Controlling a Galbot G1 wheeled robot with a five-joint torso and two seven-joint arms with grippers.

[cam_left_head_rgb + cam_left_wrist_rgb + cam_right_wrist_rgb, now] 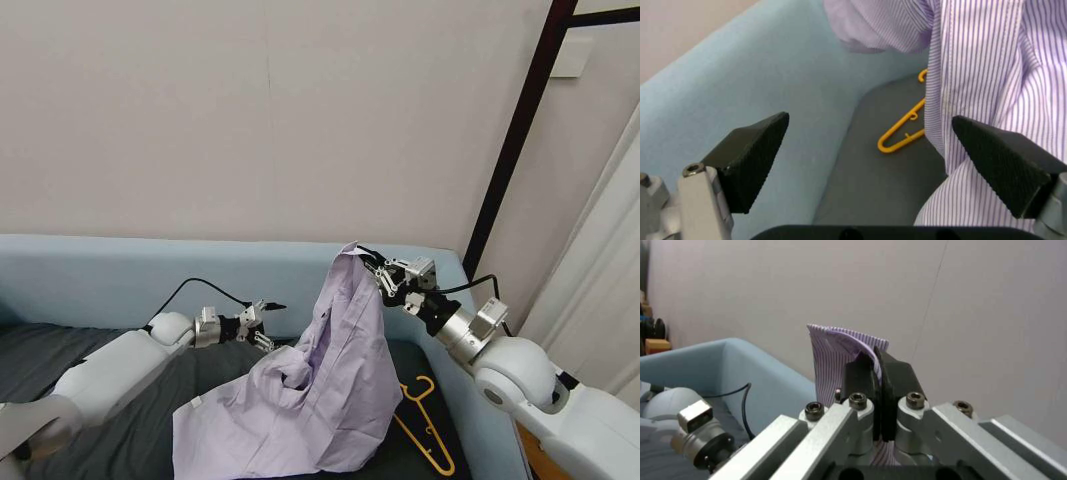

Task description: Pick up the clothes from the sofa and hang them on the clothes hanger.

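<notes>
Clenching two right fingers [897,372] flat together on the top fold of one lilac pinstriped shirt [320,390], with the right gripper [378,275] holding that fold up near the back corner of the light blue sofa [100,270], in front of the pale wall [250,110]. Letting the rest of the cloth hang down in a tall peak and pool in loose folds on the dark grey seat cushion [60,355].

Spreading two left fingers [757,150] wide apart and gripping nothing, with the left gripper [270,325] hovering low over the cushion, close against the sofa back, just beside the hanging shirt on the robot's left. Seeing striped cloth [987,75] right by one ribbed black pad in the left wrist view, but not being able to tell whether touching or apart.

Counting one shirt, one yellow plastic hanger [428,430], two grippers, and two dark pads on each. Finding the hanger lying flat on the cushion at the shirt's right side, close to the sofa's right arm, its left end partly hidden behind the cloth [901,132].

Noting one dark pole [515,130] slanting up along the wall behind the sofa's right end.
</notes>
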